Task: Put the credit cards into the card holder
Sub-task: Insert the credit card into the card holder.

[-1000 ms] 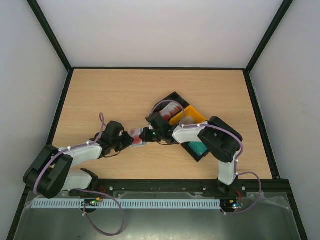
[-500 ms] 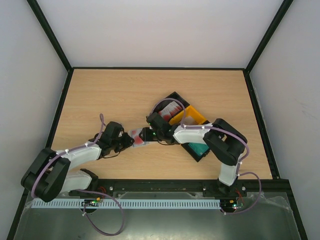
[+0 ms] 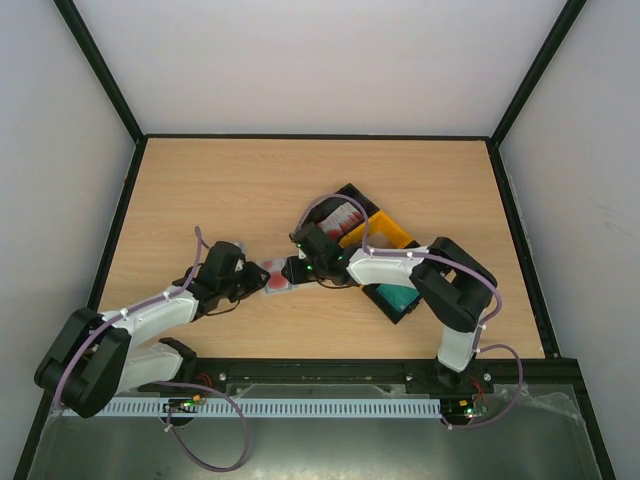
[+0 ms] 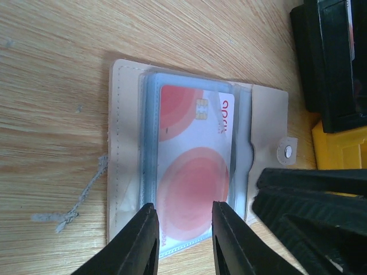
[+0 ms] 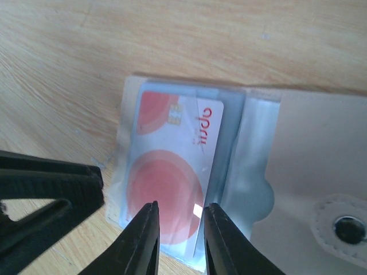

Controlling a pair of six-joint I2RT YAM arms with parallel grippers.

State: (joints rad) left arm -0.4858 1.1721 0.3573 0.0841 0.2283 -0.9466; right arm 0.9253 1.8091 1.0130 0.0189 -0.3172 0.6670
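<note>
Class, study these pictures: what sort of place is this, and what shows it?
Probably a robot lab test cell, not a home or office: a wooden table boxed in by plain white walls, with the left arm and right arm bolted along its near edge.

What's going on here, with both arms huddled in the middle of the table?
Both arms work on the open card holder lying mid-table. A red-and-white card sits in its clear sleeve. The left gripper and right gripper hover at the card's edge, jaws slightly apart. More cards wait in the tray.
</note>
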